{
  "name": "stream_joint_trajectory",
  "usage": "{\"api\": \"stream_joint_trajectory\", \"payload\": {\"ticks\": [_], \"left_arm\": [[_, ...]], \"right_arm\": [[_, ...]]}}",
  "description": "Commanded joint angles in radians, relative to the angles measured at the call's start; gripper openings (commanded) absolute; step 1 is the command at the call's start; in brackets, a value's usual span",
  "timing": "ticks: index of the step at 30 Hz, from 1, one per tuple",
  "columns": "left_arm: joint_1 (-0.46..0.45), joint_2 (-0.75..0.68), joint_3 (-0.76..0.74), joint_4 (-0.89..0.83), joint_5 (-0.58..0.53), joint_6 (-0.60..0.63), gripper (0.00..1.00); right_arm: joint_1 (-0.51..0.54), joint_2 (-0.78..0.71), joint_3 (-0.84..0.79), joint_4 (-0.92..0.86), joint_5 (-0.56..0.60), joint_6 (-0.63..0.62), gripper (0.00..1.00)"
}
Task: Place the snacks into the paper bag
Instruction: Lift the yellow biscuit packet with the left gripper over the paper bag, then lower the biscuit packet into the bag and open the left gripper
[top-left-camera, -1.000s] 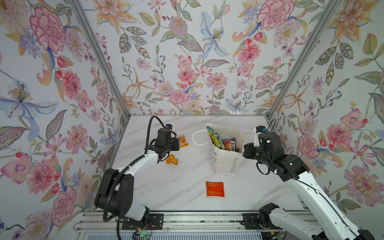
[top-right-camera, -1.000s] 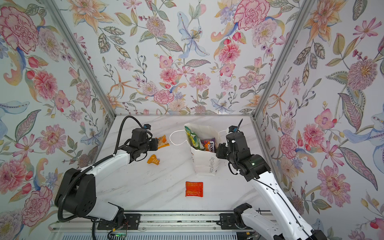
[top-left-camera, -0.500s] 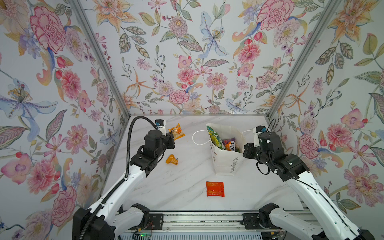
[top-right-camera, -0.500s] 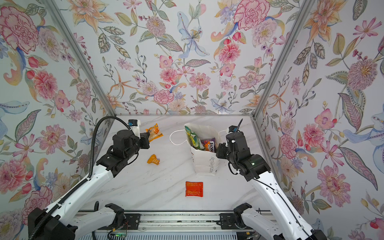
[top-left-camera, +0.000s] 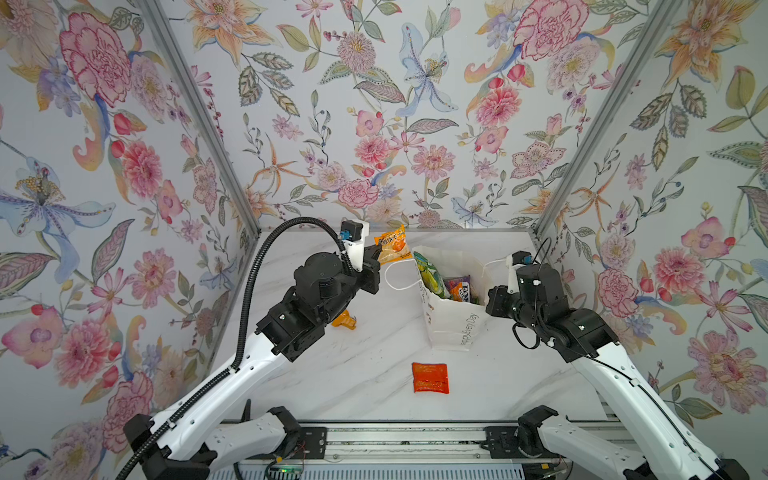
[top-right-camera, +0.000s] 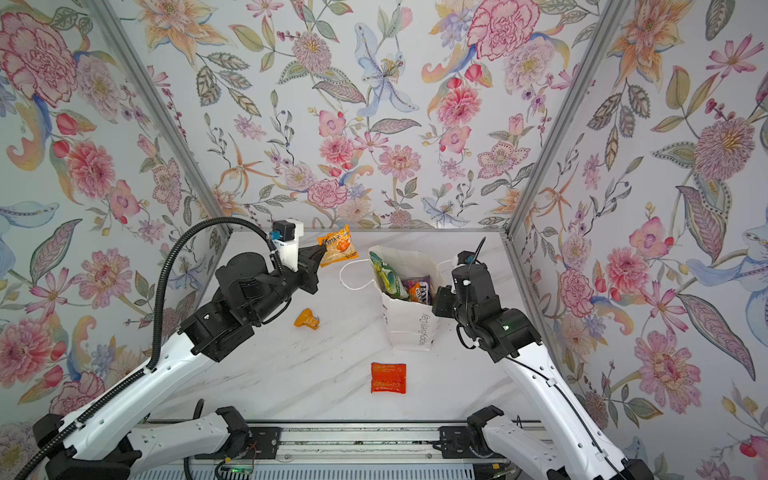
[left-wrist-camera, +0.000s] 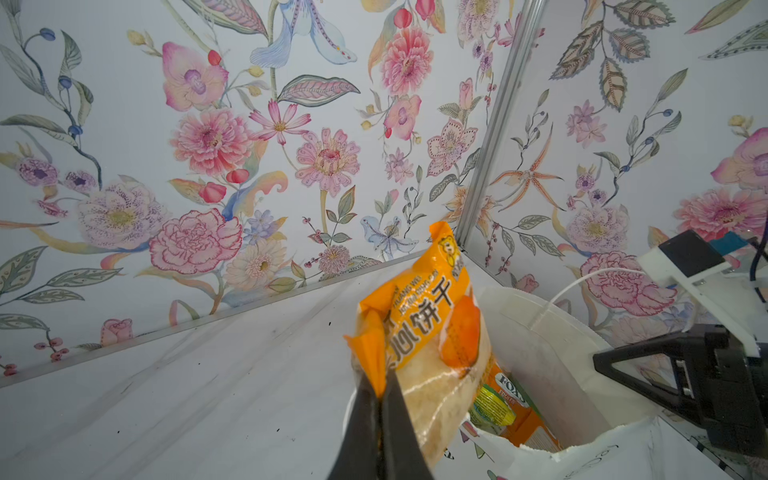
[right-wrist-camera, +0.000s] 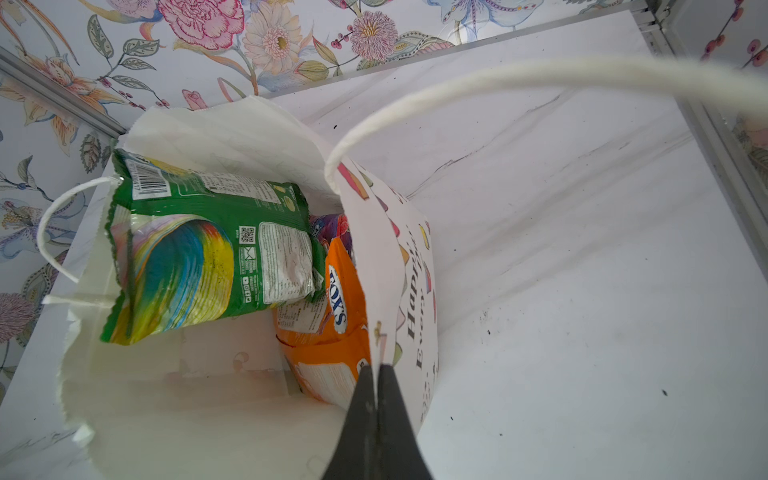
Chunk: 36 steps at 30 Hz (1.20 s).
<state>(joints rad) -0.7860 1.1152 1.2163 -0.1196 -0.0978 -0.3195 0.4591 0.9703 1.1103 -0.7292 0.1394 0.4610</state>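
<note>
My left gripper (left-wrist-camera: 380, 395) is shut on the edge of an orange snack packet (left-wrist-camera: 424, 332) and holds it in the air just left of the paper bag's (top-left-camera: 451, 328) open mouth. The white bag stands upright. My right gripper (right-wrist-camera: 377, 368) is shut on the bag's rim at its right side. Inside the bag lie a green packet (right-wrist-camera: 199, 257), an orange FOX'S packet (right-wrist-camera: 336, 291) and a purple one (right-wrist-camera: 332, 226). A small orange sachet (top-left-camera: 345, 321) and a red-orange packet (top-left-camera: 430, 377) lie on the table.
The white marble table (top-left-camera: 374, 357) is closed in by floral walls at the back and both sides. The bag's cord handle (top-left-camera: 395, 276) loops out to the left below the held packet. Another cord handle (right-wrist-camera: 498, 79) arches over my right gripper.
My left arm has lifted the orange packet off the table's back left and carried it up and right, close to the bag's mouth. The right arm has kept still.
</note>
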Motion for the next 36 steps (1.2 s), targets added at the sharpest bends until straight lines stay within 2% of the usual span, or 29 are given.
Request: {"api": "stream_joint_trajectory", "payload": {"ticks": [1, 7, 14, 17, 27, 32, 36], "left_arm": [[-0.054, 0.047, 0.055, -0.020, -0.041, 0.073, 0.00], [-0.144, 0.175, 0.169, -0.065, -0.058, 0.113, 0.00], [-0.248, 0.424, 0.417, -0.260, -0.194, 0.179, 0.00], [-0.274, 0.519, 0.498, -0.322, -0.216, 0.210, 0.00], [-0.283, 0.673, 0.637, -0.396, -0.253, 0.246, 0.00], [-0.280, 0.784, 0.761, -0.510, -0.349, 0.249, 0.00], [-0.282, 0.832, 0.818, -0.535, -0.344, 0.258, 0.00]], "right_arm": [[0.009, -0.007, 0.025, 0.026, 0.010, -0.006, 0.00], [0.010, -0.012, 0.017, 0.027, 0.006, -0.005, 0.00], [0.011, -0.020, 0.002, 0.033, 0.000, 0.003, 0.00], [0.011, -0.024, 0.002, 0.034, 0.000, 0.003, 0.00], [0.010, -0.044, -0.011, 0.033, 0.002, -0.002, 0.00], [0.011, -0.049, -0.018, 0.032, 0.002, 0.002, 0.00], [0.011, -0.050, -0.024, 0.033, 0.000, 0.003, 0.00]]}}
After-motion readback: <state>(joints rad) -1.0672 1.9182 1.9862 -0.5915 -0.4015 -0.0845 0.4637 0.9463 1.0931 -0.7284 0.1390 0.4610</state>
